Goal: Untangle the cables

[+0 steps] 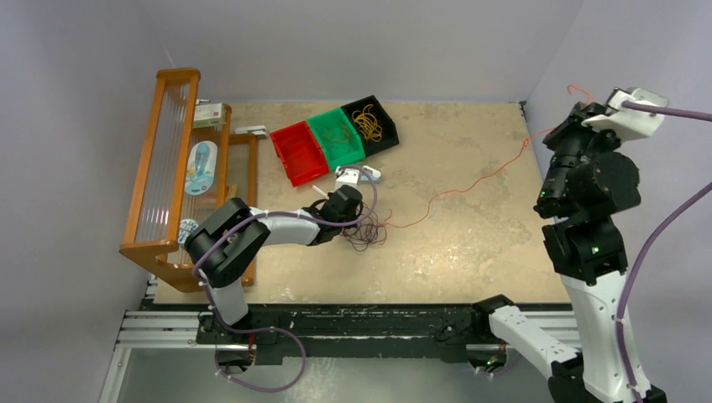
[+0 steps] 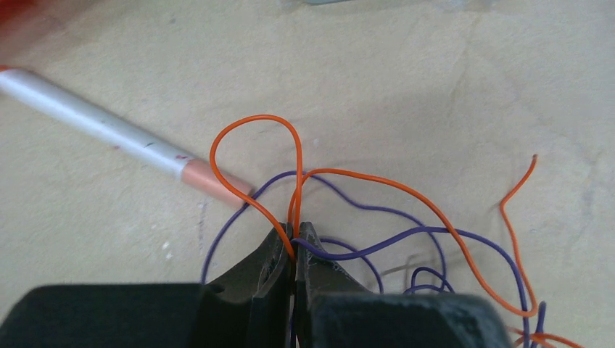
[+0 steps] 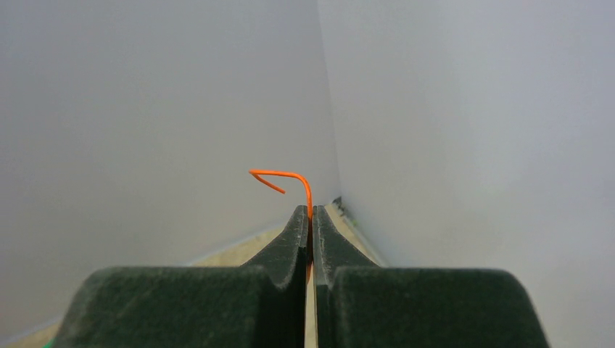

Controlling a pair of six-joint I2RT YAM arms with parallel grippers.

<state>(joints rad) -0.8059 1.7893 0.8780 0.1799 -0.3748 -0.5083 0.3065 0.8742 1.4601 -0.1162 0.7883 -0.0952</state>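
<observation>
A small tangle of thin cables (image 1: pixel 367 232) lies mid-table, dark in the top view. In the left wrist view it shows as orange wire (image 2: pixel 255 118) and purple wire (image 2: pixel 406 233) looping over each other. My left gripper (image 2: pixel 295 233) is down at the tangle, shut on an orange strand and a purple strand together. One long orange cable (image 1: pixel 483 182) runs from the tangle up to the far right. There my raised right gripper (image 3: pixel 310 214) is shut on it near the corner wall. Its hooked free end (image 3: pixel 289 175) sticks out past the fingertips.
Red (image 1: pixel 298 153), green (image 1: pixel 336 137) and black (image 1: pixel 391 128) bins stand at the back, the black one holding yellow cable coils (image 1: pixel 368 124). A wooden rack (image 1: pixel 168 168) lines the left edge. A white marker pen (image 2: pixel 109 134) lies just left of the tangle.
</observation>
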